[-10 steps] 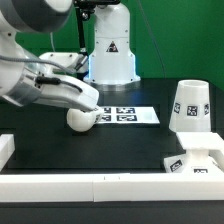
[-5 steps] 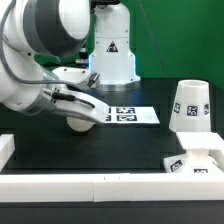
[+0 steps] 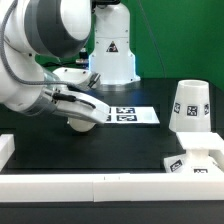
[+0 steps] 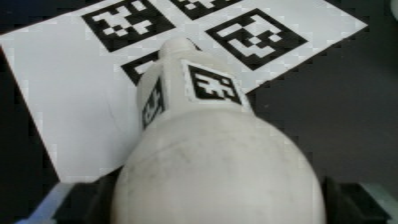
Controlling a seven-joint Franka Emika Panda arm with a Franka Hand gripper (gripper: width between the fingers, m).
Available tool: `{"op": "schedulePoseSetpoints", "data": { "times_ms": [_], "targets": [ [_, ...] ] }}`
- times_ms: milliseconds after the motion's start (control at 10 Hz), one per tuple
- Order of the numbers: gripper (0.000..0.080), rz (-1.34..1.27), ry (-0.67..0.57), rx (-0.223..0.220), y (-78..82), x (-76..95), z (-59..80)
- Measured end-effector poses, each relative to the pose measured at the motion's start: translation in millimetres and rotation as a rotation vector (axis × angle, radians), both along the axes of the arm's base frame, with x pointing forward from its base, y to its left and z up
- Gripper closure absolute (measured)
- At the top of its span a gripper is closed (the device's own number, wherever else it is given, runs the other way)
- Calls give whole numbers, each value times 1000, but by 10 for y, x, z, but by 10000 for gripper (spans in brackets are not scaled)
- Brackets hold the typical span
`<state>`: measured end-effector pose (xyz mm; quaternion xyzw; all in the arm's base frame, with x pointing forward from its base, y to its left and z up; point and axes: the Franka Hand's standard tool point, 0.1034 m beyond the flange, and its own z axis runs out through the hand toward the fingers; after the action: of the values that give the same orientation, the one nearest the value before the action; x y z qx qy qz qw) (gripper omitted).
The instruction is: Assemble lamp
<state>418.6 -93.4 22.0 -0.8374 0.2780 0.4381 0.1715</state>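
The white ball-shaped bulb [image 3: 76, 124] lies on the black table at the edge of the marker board [image 3: 135, 116]. In the wrist view the bulb [image 4: 205, 140] fills the frame, with a tag on its neck. My gripper [image 3: 86, 117] is down over it. A dark finger shows on each side of the bulb's round body [image 4: 214, 205], pressed against it. The tapered shade [image 3: 190, 105] stands upright at the exterior view's right. The flat square base [image 3: 200, 162] with its stem lies in front of the shade.
A long white border rail [image 3: 100, 187] runs along the table's front, with a short piece at the left [image 3: 5, 148]. The arm's white pedestal [image 3: 110, 55] stands behind the marker board [image 4: 89, 70].
My arm swung in from the left and came down over the bulb, which now lies mostly hidden under the gripper. Over the last half second my gripper closed on the bulb.
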Motion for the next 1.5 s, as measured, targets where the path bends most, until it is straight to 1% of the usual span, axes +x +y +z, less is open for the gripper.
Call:
{"op": "schedulePoseSetpoints", "data": {
  "times_ms": [200, 300, 400, 500, 600, 700, 800, 900, 1000, 1100, 1200, 1300, 1400, 1500],
  "targets": [
    [235, 0, 0, 0, 0, 0, 0],
    [235, 10, 3, 6, 26, 29, 74],
    [235, 27, -5, 25, 87, 150, 270],
    [235, 39, -5, 36, 158, 304, 531],
    [235, 51, -67, 15, 207, 516, 790],
    [233, 65, -179, -27, 250, 741, 1026],
    [233, 80, -287, -81, 310, 879, 1144],
    [233, 77, -311, -101, 341, 813, 1090],
    [233, 70, -365, -139, 314, 875, 1033],
    [233, 65, -439, -181, 325, 931, 1048],
    [233, 64, -475, -203, 370, 926, 1061],
    [233, 26, -535, -287, 523, 1093, 1131],
    [233, 42, -646, -337, 827, 1290, 1315],
    [233, 88, -701, -373, 1061, 1414, 1506]
  ]
}}
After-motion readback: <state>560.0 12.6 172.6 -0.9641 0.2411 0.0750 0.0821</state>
